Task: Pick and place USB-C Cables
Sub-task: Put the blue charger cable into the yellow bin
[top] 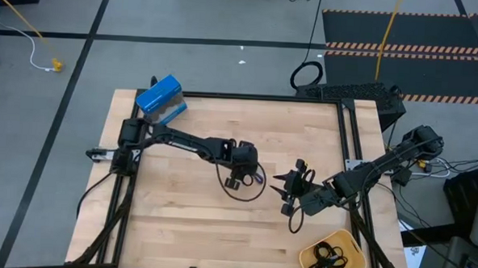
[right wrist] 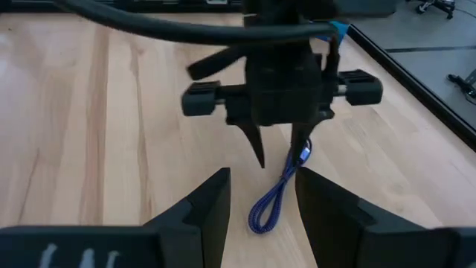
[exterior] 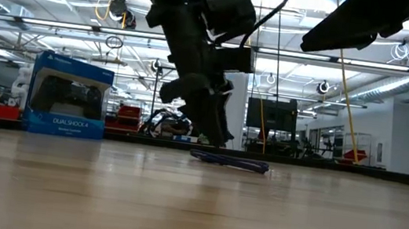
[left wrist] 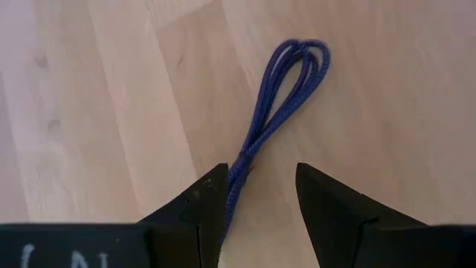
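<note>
The blue-purple USB-C cable [left wrist: 286, 89] lies folded into a narrow loop on the wooden table near its middle [top: 258, 178] [exterior: 231, 162] [right wrist: 277, 195]. My left gripper [left wrist: 260, 193] [top: 237, 181] [right wrist: 279, 152] points down over the cable's plug end. It is open, with one finger on each side of the cord. My right gripper [right wrist: 260, 197] [top: 285, 192] is open and hovers just to the right, aimed at the left gripper. Black cables [top: 328, 255] lie in the yellow tray [top: 355, 246] at the near right corner. My left gripper comes from above with its fingers astride the cable's plug end [left wrist: 239, 173]. The cord runs close along one finger [left wrist: 212, 195]. Whether that finger touches it, I cannot tell. The cable lies flat on the table.
A blue DualShock box [top: 161, 98] [exterior: 69, 95] stands at the far left corner. A black metal frame [top: 348, 131] runs along the table's edges. Bare wood lies to the left of the left gripper and along the near side.
</note>
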Available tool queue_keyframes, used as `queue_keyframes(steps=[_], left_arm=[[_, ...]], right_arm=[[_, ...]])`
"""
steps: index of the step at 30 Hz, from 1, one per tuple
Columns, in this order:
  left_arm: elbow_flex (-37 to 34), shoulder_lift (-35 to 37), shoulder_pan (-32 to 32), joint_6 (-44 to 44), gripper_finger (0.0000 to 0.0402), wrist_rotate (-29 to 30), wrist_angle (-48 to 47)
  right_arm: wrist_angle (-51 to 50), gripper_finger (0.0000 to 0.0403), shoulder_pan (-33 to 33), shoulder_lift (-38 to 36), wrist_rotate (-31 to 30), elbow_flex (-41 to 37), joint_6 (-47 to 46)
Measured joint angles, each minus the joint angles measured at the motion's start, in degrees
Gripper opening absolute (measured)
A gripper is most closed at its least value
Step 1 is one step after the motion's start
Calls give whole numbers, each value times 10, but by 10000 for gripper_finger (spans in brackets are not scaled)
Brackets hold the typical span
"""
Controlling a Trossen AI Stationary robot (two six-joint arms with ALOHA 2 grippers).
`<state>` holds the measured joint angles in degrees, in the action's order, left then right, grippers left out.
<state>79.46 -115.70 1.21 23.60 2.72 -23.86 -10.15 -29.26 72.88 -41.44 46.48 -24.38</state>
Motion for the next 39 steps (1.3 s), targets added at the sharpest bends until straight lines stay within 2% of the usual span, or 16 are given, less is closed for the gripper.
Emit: queue_keyframes(steps=[7, 10, 23, 26, 36, 39], left_arm=[[0, -24, 23, 24, 161, -22, 15], [1, -32, 24, 33, 161, -23, 36], [2, -49, 32, 25, 155, -40, 28], [2, -48, 32, 22, 132, -45, 27], [1, -48, 31, 14, 19, -51, 26], [1, -49, 32, 7, 16, -49, 29]], right_arm=[[1, 146, 0, 0, 27, 0, -4], [3, 146, 0, 0, 27, 0, -4], [5, 146, 0, 0, 27, 0, -4], [5, 146, 0, 0, 27, 0, -3], [5, 146, 0, 0, 27, 0, -4], [5, 146, -1, 0, 34, 0, -3]])
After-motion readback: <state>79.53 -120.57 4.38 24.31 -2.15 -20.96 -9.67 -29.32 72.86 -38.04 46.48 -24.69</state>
